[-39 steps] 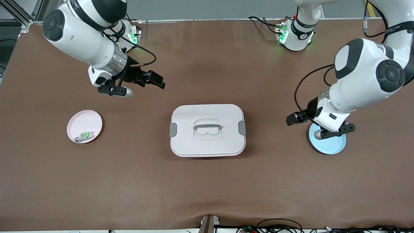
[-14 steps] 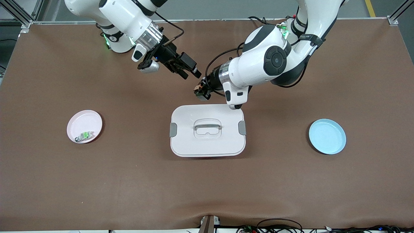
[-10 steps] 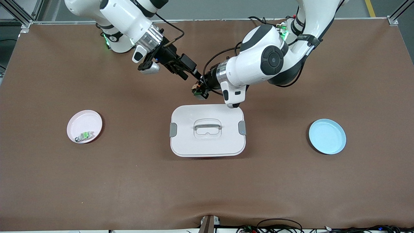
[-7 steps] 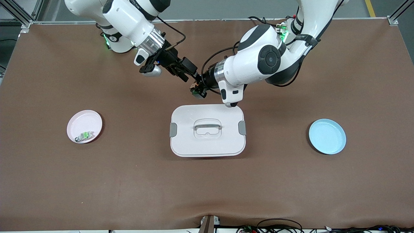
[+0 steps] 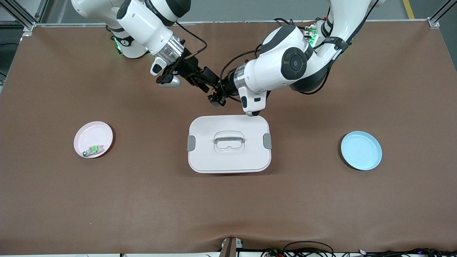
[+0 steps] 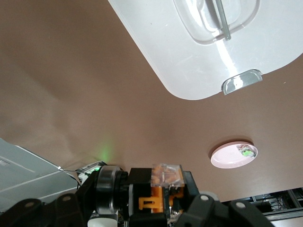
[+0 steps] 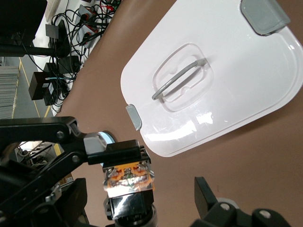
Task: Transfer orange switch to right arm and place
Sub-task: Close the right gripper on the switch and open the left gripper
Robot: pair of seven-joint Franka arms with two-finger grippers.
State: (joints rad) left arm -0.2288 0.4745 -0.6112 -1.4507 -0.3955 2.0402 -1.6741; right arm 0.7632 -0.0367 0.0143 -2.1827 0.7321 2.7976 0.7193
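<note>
Now orange switch (image 7: 129,179) in left hand (image 5: 216,99), between right hand's (image 5: 210,86) spread fingers.

Two plates (image 5: 83,132) (image 5: 371,142), two switches (image 5: 93,149) (image 7: 129,179), one lidded box (image 5: 228,162).

The left arm (image 5: 285,67) reaches from its base toward the middle of the counter (image 5: 228,200), forearm level, wrist turned toward the right arm. Its end effector, the left end effector (image 5: 216,99), hangs in the air over the bare counter, fingers clamped on the orange switch (image 6: 165,178). The right arm (image 5: 150,21) slants down from its base to meet it. The right end effector (image 5: 210,84) hangs over the same patch of counter, fingers spread wide, just beside the left end effector.
</note>
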